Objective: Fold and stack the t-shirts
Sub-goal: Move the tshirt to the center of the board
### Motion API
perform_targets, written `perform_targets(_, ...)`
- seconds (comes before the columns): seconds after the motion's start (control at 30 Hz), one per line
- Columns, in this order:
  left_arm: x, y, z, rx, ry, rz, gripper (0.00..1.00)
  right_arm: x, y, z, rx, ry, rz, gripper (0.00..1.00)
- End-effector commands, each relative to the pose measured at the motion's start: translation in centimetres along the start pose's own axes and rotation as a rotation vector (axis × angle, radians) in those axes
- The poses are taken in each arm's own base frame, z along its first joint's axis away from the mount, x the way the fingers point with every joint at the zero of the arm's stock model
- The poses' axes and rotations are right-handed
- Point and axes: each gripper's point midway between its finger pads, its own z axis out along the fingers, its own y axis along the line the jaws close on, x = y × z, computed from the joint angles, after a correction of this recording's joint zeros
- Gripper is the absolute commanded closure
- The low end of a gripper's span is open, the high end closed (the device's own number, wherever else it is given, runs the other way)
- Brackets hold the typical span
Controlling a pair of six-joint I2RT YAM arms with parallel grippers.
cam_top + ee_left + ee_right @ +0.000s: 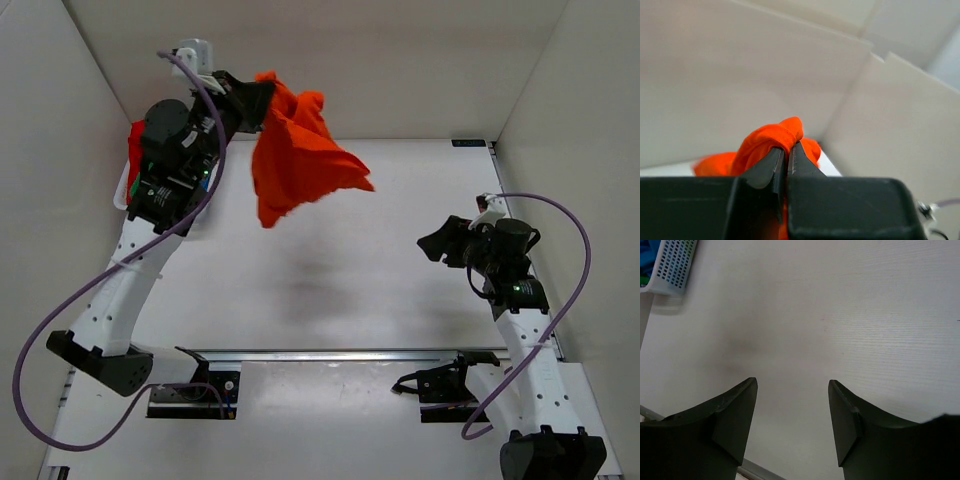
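the top external view looks steeply down from above and behind both arm bases (100,362), taking in the whole table (400,200). the left wrist camera sits just behind the left gripper (786,150), tilted up at the walls (740,65), very close to the orange t-shirt (769,137) that the top view also shows. the right wrist camera faces down past the right gripper (792,382) onto that same table, near its surface.
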Motion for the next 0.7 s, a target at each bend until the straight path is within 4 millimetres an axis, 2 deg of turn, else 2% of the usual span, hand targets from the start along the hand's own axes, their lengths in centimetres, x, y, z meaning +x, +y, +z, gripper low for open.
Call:
perform_targets(0.0, 6.5, -1.0, 1.3, 0.059, 0.190, -0.076, 1.00, -1.1, 0.1, -0.3, -0.008, -0.059, -0.049, 0.44)
perform_targets(0.03, 8.3, -0.1, 1.4, 0.035, 0.221, -0.097, 1.00, -1.1, 0.2, -0.4, -0.008, -0.056, -0.049, 0.44)
perform_targets(0.1, 11.5, 2.9, 1.4, -0.040, 0.276, -0.139, 1.00, -0.8, -0.1, -0.4, -0.003, -0.055, -0.054, 0.43)
perform_targets(0.17, 17.6, 6.0, 0.9, -0.130, 0.397, -0.167, 1.00, -0.7, -0.2, -0.3, -0.005, -0.050, -0.053, 0.43)
perform_targets(0.2, 19.8, 7.2, 0.6, -0.150, 0.448, -0.190, 0.94, -0.3, -0.3, 0.0, -0.006, -0.040, -0.046, 0.44)
perform_targets(0.23, 22.7, 8.3, 0.4, -0.144, 0.536, -0.217, 0.65, -0.3, -0.3, -0.1, -0.011, -0.039, -0.051, 0.43)
perform_targets(0.27, 25.7, 9.4, -0.1, -0.163, 0.606, -0.250, 0.56, 0.0, -0.4, 0.1, -0.010, -0.027, -0.051, 0.41)
perform_targets(0.3, 27.8, 10.1, -1.3, -0.160, 0.672, -0.295, 0.54, 0.0, -0.4, 0.2, -0.008, -0.022, -0.056, 0.39)
perform_targets(0.33, 28.2, 10.4, -1.3, -0.151, 0.673, -0.326, 0.54, 0.6, -0.7, 0.6, 0.000, 0.003, -0.044, 0.39)
perform_targets(0.4, 30.3, 10.8, -3.4, -0.174, 0.702, -0.339, 0.52, 0.6, -0.9, 0.8, 0.015, 0.009, -0.065, 0.37)
perform_targets(0.43, 30.9, 10.2, -3.9, -0.170, 0.713, -0.326, 0.50, 1.0, -1.2, 1.0, 0.019, 0.020, -0.059, 0.35)
perform_targets(0.47, 31.5, 10.4, -5.0, -0.183, 0.729, -0.308, 0.49, 1.3, -1.3, 1.1, 0.017, 0.028, -0.056, 0.35)
perform_targets(0.57, 34.9, 7.4, -8.2, -0.141, 0.830, -0.269, 0.44, 2.6, -1.8, 2.4, -0.002, 0.068, -0.026, 0.35)
perform_targets(0.63, 37.2, 6.3, -10.5, -0.129, 0.881, -0.270, 0.41, 3.0, -1.4, 3.5, -0.017, 0.076, -0.017, 0.34)
perform_targets(0.67, 38.5, 5.8, -11.9, -0.131, 0.905, -0.284, 0.39, 4.0, -1.7, 4.2, -0.009, 0.113, -0.009, 0.35)
